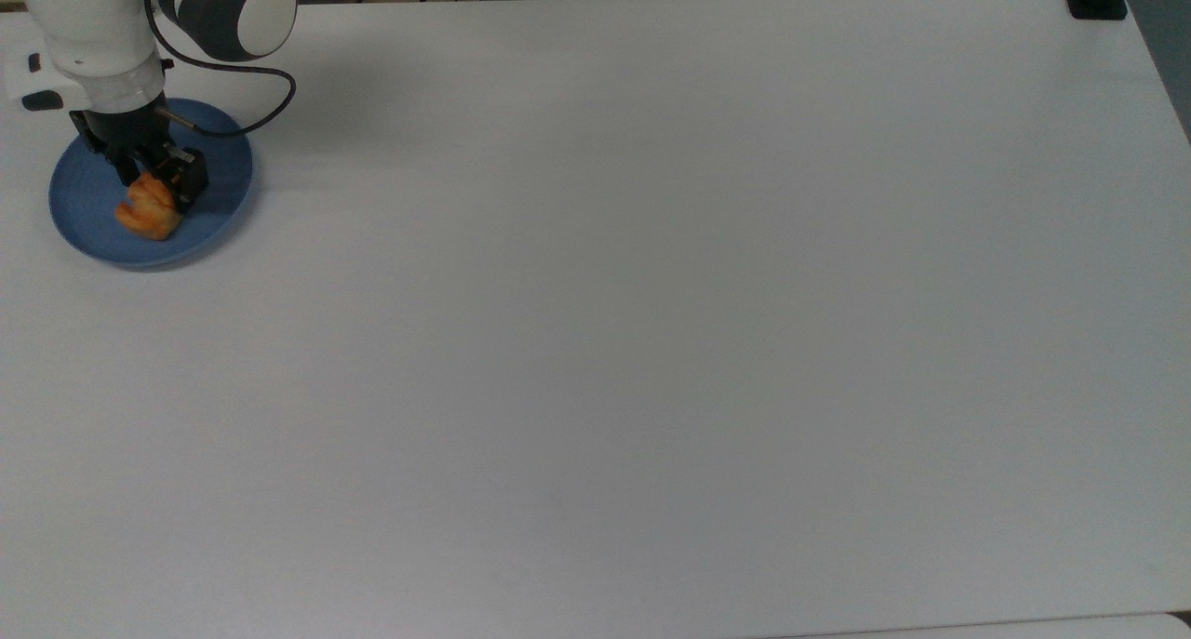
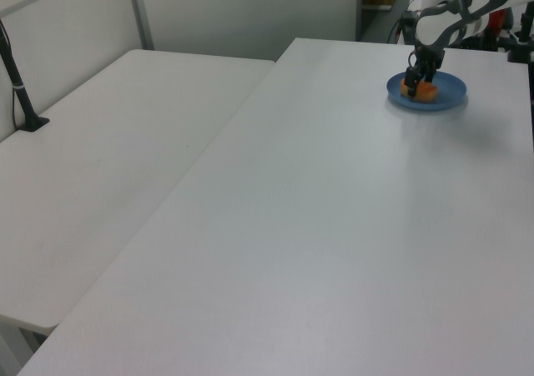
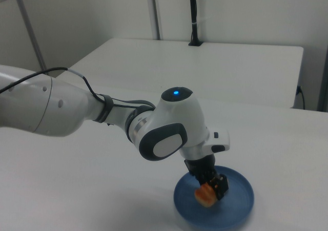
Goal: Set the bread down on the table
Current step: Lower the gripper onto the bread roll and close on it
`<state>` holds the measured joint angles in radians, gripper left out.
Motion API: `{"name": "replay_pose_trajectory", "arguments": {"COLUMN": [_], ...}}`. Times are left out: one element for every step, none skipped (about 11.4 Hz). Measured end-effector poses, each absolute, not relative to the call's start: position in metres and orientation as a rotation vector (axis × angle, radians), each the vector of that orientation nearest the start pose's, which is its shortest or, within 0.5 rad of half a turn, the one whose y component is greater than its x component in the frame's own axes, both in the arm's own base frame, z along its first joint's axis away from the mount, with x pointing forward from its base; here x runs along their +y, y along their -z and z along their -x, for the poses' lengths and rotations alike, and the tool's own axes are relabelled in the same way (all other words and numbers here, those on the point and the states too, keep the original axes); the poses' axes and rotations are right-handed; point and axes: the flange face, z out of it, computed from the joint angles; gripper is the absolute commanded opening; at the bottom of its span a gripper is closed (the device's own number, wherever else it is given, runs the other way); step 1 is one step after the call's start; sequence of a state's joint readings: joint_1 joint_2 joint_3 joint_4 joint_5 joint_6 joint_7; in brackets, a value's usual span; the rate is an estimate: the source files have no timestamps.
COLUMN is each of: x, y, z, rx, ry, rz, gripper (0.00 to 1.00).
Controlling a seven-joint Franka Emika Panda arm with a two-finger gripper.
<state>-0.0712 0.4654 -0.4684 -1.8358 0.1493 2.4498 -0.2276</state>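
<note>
White table (image 1: 651, 341) stretches wide, and over at the top view's far left sits the blue plate (image 1: 84, 202). On it lies the bread (image 1: 147, 213), and the gripper (image 1: 160, 181) is down on the roll, fingers closing around its upper end, plate beneath.

A round blue plate (image 1: 84, 197) sits beside a black cable (image 1: 247, 118)
</note>
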Motion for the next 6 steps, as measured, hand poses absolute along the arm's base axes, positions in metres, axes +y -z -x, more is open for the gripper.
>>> {"name": "replay_pose_trajectory", "arguments": {"x": [-0.3164, -0.3162, -0.3161, -0.3159, -0.3159, -0.316], "y": [-0.3196, -0.3187, -0.3189, -0.3191, -0.3196, -0.3204], "z": [-0.5796, -0.5792, -0.5793, -0.5795, -0.5796, -0.5797], "rx": [0.567, 0.549, 0.544, 0.532, 0.512, 0.505], "ry": [0.252, 0.248, 0.248, 0.248, 0.248, 0.25], "rz": [3.245, 3.249, 3.25, 3.252, 3.257, 3.258], "gripper": [0.41, 0.36, 0.34, 0.31, 0.31, 0.3]}}
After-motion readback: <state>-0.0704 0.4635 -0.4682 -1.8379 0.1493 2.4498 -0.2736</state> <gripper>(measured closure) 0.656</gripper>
